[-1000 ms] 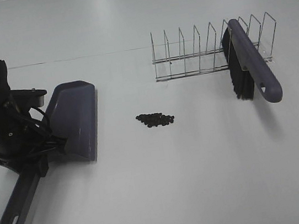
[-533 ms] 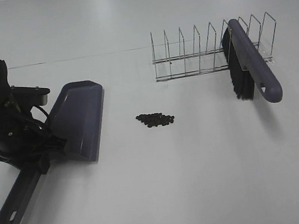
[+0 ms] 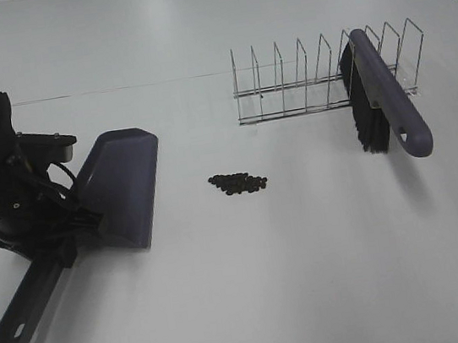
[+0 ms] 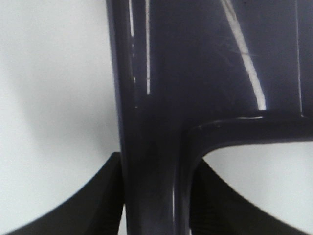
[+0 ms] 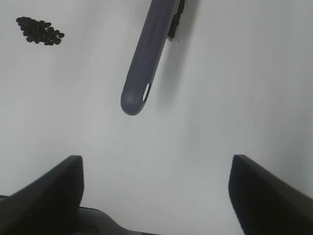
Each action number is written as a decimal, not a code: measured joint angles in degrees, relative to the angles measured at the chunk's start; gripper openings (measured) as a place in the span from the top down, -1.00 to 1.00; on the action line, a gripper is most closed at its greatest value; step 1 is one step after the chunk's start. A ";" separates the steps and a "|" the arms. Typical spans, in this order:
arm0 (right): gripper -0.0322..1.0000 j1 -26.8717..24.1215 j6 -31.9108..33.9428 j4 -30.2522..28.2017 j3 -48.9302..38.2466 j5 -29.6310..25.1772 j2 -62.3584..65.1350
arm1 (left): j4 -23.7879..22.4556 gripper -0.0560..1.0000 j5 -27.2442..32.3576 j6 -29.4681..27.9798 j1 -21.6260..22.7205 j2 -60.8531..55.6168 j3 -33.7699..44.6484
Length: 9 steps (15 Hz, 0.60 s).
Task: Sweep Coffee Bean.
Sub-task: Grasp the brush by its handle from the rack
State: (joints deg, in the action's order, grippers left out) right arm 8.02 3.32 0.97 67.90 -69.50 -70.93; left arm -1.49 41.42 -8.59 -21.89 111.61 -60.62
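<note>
Dustpan (image 3: 120,187) clamped on the left, beans (image 3: 238,183) loose on the desk (image 3: 314,287), brush (image 3: 392,102) in the rack (image 3: 286,88).

The dustpan sat at the left with its long open edge turned toward the beans. These lay in one small flat cluster on the desk, outside the pan and apart from it, between pan and rack. The wire rack, farther back on the right, held the brush leaning in a slot near its right end, bristles underneath, handle end jutting forward past the wires. The left pincer (image 4: 156,200) was clamped on the dustpan's handle, one finger on each side, close to where handle meets pan. The right pincer (image 5: 156,196) stood wide, gripping nothing, only desk between its fingers and the brush's handle tip ahead of it.
</note>
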 joint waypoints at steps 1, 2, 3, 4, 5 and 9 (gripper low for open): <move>-0.44 0.00 -0.06 0.00 3.04 -0.29 -4.53 | 0.00 0.25 0.00 0.00 0.00 0.00 0.00; -0.44 0.00 -0.63 0.00 6.13 -0.34 -8.88 | 0.06 0.25 0.00 0.00 0.00 0.00 0.00; -0.44 0.00 -1.38 0.11 9.51 -0.34 -13.64 | 0.06 0.25 0.00 0.00 0.00 0.00 0.00; -0.44 0.00 -2.23 0.11 12.95 -0.34 -18.16 | 0.06 0.25 0.00 0.00 0.00 0.00 0.00; -0.44 0.00 -2.41 0.11 14.38 -0.34 -19.88 | 0.06 0.25 0.00 0.00 0.00 0.00 0.00; -0.44 0.00 -4.01 0.11 30.88 -0.34 -36.10 | 0.11 0.25 0.00 0.00 0.00 0.00 0.00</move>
State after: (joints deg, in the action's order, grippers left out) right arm 8.02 -0.69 1.09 98.78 -69.84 -107.03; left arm -1.38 41.42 -8.59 -21.89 111.61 -60.62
